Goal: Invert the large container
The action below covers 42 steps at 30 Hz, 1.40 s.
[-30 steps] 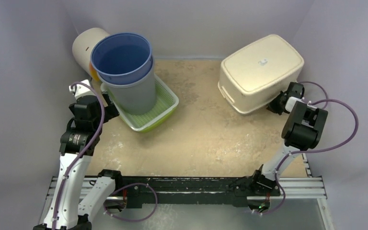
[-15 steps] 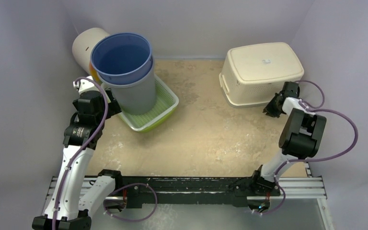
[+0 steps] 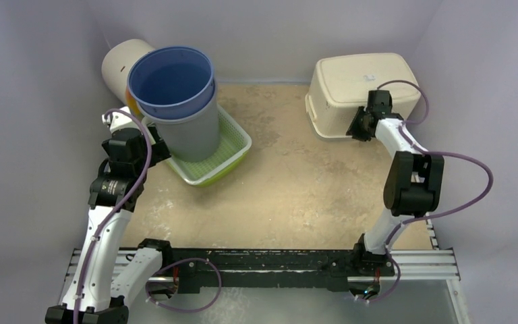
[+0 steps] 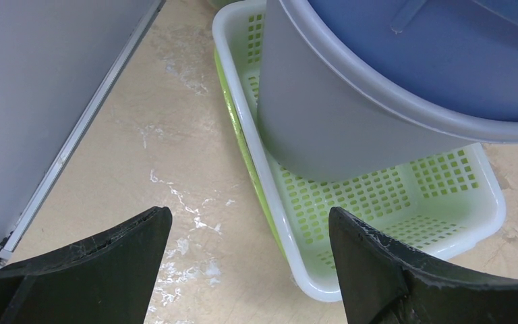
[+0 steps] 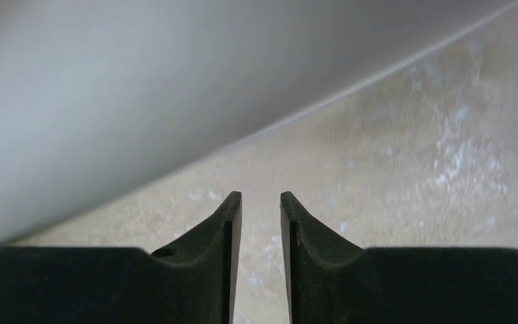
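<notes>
The large cream container [image 3: 351, 84] rests upside down at the back right of the table, its flat bottom facing up. My right gripper [image 3: 359, 127] is at its near side, about level with its rim. In the right wrist view the gripper [image 5: 261, 202] has its jaws a narrow gap apart with only table between them, and a pale blurred surface [image 5: 108, 88] fills the upper left. My left gripper [image 3: 154, 145] is open and empty beside the left edge of the green basket; in the left wrist view the gripper [image 4: 249, 226] straddles the basket's white rim.
A green perforated basket [image 3: 233, 152] holds a grey bucket [image 3: 192, 131] with a blue bucket [image 3: 172, 77] nested in it; both also show in the left wrist view [image 4: 351, 196]. A white cylinder [image 3: 118, 64] lies behind them at the back left. Walls close in on three sides.
The cream container went from tilted to flat on the table, bottom up. My right gripper moved from its right corner up and left to its near side. The left arm barely moved.
</notes>
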Each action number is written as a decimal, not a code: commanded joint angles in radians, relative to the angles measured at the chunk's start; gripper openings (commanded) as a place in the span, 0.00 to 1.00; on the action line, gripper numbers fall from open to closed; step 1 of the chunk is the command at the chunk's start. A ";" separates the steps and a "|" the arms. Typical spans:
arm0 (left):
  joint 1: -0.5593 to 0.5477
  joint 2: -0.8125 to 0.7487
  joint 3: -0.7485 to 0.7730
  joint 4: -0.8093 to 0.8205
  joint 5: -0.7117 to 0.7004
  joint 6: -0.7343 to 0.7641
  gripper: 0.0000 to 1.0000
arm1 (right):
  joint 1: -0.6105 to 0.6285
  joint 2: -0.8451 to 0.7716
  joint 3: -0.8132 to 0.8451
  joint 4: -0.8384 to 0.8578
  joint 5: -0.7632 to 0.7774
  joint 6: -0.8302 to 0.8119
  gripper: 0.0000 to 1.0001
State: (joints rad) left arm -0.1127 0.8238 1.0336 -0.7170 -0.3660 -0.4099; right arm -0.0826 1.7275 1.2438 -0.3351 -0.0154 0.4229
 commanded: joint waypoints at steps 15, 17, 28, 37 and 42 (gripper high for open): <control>-0.002 -0.073 0.019 -0.029 -0.025 -0.033 0.87 | -0.016 0.180 0.327 -0.067 0.164 0.000 0.36; -0.002 -0.064 0.019 -0.023 -0.025 -0.035 0.88 | -0.006 0.127 0.260 -0.065 0.135 -0.006 0.36; -0.002 0.000 0.031 0.003 0.012 -0.040 0.89 | 0.210 -0.111 0.103 -0.095 0.063 -0.066 0.40; -0.002 0.041 0.064 0.008 0.011 -0.044 0.89 | 0.401 -0.036 0.566 -0.208 0.018 -0.248 0.56; -0.002 0.047 0.080 -0.029 -0.080 -0.087 0.89 | 0.518 0.080 0.829 -0.234 -0.076 -0.355 0.62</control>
State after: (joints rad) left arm -0.1127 0.8726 1.0607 -0.7559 -0.3683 -0.4419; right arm 0.3599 1.7283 1.9022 -0.5190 -0.0025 0.1894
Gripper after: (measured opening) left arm 0.892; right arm 0.611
